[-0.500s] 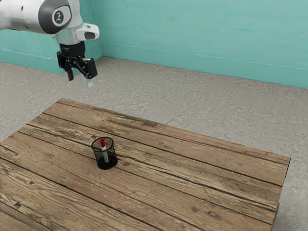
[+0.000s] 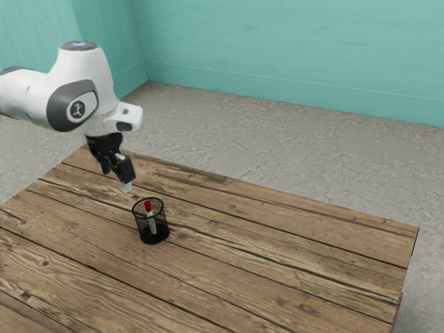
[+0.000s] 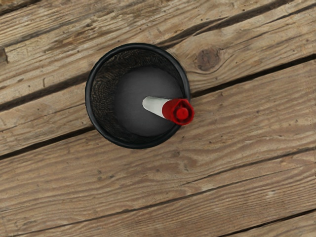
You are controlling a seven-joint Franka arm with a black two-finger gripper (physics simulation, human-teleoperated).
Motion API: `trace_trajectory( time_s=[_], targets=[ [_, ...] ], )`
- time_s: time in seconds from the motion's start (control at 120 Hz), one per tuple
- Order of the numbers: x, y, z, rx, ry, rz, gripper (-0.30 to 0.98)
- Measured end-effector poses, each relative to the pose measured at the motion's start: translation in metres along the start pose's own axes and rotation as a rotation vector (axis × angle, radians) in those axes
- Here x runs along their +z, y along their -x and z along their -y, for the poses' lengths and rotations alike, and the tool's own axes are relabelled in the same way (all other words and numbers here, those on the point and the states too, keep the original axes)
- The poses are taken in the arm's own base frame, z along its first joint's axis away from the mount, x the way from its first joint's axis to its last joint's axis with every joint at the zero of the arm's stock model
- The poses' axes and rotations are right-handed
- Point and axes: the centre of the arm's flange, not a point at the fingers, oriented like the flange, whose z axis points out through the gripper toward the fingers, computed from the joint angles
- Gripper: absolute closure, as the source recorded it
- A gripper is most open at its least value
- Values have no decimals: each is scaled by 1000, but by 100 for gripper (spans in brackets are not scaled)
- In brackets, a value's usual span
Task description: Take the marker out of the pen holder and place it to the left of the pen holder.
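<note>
In the exterior view, the fingers (image 2: 125, 171) stand parted with nothing between them, above the table (image 2: 277, 277) and near the pen holder (image 2: 154, 236). The marker (image 2: 148, 206) is inside the holder, red cap up. In the wrist view, the marker leans, its cap (image 3: 178, 112) overlapping the holder's rim (image 3: 90, 98). The step in hand, I judge, is the approach: centre over the cap rather than the holder, and turn so that neither finger will land on the rim. Then come down slowly, close on the marker alone, and lift until its lower end clears the mesh.
</note>
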Motion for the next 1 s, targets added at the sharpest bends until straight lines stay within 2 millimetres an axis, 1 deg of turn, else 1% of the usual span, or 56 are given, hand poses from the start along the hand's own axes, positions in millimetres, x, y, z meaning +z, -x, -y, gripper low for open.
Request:
trace_trajectory(
  time_s=[0.133,0.175,0.225,0.292,0.333,0.392,0.467,0.542,0.65,0.75,0.8,0.908,1.0],
  targets=[
    [8,-2,-7,97,-16,-36,0],
    [13,-8,-20,165,-39,-29,0],
    [26,-14,-39,259,-66,-3,0],
    [52,-19,-47,337,-78,31,0],
    [66,-21,-47,369,-79,44,0],
    [79,-24,-44,402,-80,53,0],
    [89,-27,-41,436,-83,52,0],
    [94,-32,-37,465,-92,40,0],
    [95,-42,-30,498,-105,20,0],
    [100,-47,-29,528,-106,15,1],
    [102,-48,-31,543,-105,15,8],
    [104,-50,-35,564,-106,11,37],
    [106,-48,-28,558,-102,11,54]
  ],
)
